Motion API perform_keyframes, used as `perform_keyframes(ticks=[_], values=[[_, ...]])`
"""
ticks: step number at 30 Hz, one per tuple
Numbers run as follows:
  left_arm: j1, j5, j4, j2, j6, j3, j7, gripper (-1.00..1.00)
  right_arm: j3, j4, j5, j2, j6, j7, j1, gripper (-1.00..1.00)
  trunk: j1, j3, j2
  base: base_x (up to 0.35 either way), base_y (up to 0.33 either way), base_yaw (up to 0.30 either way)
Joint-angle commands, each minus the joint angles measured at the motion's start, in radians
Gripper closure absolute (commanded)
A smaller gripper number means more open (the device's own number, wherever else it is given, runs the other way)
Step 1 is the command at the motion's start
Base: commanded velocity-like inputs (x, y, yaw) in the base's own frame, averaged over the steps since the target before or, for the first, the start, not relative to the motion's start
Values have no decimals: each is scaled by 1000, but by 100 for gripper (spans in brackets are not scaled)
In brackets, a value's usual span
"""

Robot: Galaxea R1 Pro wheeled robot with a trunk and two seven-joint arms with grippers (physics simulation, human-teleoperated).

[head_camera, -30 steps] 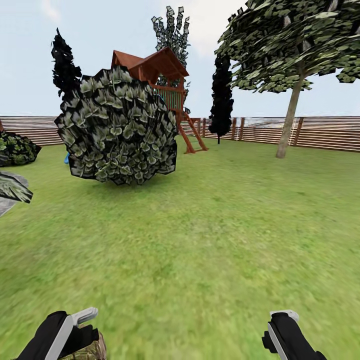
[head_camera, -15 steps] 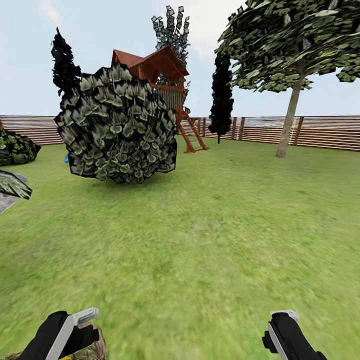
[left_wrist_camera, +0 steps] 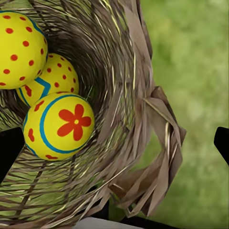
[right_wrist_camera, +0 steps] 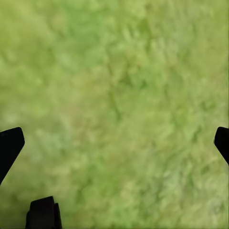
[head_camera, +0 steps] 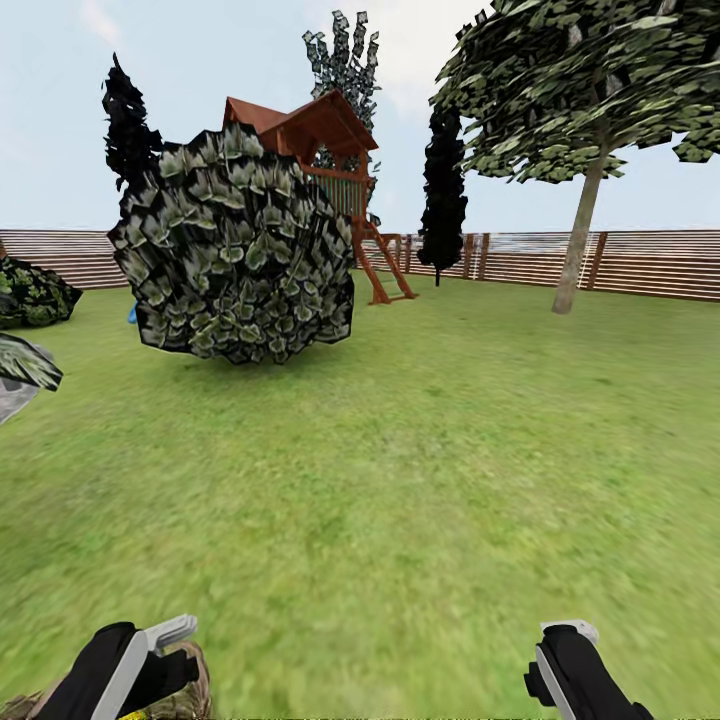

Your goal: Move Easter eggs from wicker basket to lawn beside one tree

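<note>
The basket point(left_wrist_camera: 119, 119) is coarse open-weave brown wicker, a round bowl of twisted strands with a small frayed loop handle standing out from its rim. Three eggs point(left_wrist_camera: 58, 125) lie inside it, pressed against one another and against the woven wall: smooth, glossy yellow shells with red dots and blue lines, the nearest one bearing a red flower inside a blue ring. The left gripper point(left_wrist_camera: 114, 143) has its dark fingertips spread wide, one over the inside of the basket, the other over the lawn outside its rim; whether they touch the wicker I cannot tell. In the head view the basket's rim point(head_camera: 185, 690) sits just beside the left gripper point(head_camera: 150, 650).

The right gripper point(right_wrist_camera: 114, 143) is also spread wide, holding nothing, above soft mottled green lawn point(right_wrist_camera: 124, 95).

Ahead of the basket the lawn point(head_camera: 420, 480) runs to a slatted wooden fence point(head_camera: 640, 262). A tree point(head_camera: 580, 240) with a thin, slightly leaning grey-brown trunk and a flat leafy canopy stands near that fence. A big rounded bush point(head_camera: 235, 255) sits nearer the basket.
</note>
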Motion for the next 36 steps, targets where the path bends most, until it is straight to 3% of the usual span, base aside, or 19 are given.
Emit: perform_keyframes(ticks=[1, 18, 26, 36], values=[[-1, 11, -1, 0, 4, 0, 8, -100, 0, -1, 4, 0, 5, 1, -1, -100, 4, -4, -8, 0, 0, 0], [0, 16, -1, -9, 2, -4, 7, -100, -1, -2, 0, 0, 6, 0, -1, -100, 69, -58, -127, -34, -1, 0], [-1, 20, -1, -10, 0, -3, 9, -100, -1, -2, 2, 0, 6, 0, -1, -100, 100, -83, -183, 0, -158, 0], [-1, 17, -1, -21, 0, -4, 9, -100, -1, -2, 3, 0, 6, 0, -1, -100, 107, -89, -197, 0, -7, 0]])
